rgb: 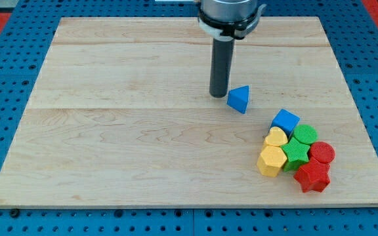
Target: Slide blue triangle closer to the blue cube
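While my tip (218,96) stood just beside the blue triangle (239,99), on its side toward the view's left and perhaps touching it, the triangle lay a little right of the bench's (123,157) middle. The blue cube (285,121) sat near it, toward the view's lower right, with bare wood between the two. The arm carried no hand at all, only the dark rod, so there was nothing to be wide, narrow or holding.

To do the push well, I judged the tip should sit slightly higher on the triangle's left side, so that the line through the block ran down and right toward the cube. A slanted face might let the triangle twist or slip off the rod, so a slow, centred push seemed wise, stopping short of contact.

The cube stood at the top of a tight cluster: a yellow heart-like block (275,137), a yellow hexagon (271,160), a green block (305,134), a green star (296,152), a red round block (322,153) and a red star (312,176). Nothing lay across the path, but an overlong push would likely shove the cube into its neighbours.
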{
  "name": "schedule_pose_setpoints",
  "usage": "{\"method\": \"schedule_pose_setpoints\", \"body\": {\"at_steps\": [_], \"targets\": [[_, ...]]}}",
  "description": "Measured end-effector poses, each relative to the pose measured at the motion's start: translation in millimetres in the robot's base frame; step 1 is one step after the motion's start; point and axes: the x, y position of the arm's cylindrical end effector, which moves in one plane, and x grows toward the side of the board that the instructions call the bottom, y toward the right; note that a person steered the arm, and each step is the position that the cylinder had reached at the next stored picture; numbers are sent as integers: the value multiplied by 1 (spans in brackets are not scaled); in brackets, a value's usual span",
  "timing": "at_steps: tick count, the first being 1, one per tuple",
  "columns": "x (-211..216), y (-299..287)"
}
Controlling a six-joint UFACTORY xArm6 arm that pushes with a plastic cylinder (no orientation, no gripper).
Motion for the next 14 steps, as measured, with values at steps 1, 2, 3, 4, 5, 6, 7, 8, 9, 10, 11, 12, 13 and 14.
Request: {"method": "schedule_pose_setpoints", "body": {"at_steps": [1,2,3,4,5,6,7,8,9,10,11,12,13,14], "targets": [[24,2],[26,8],[8,9],[-11,14],[-2,30],[14,29],[22,33],[22,45],[22,51],[18,60],[16,75],[15,88],[15,94],[15,106]]}}
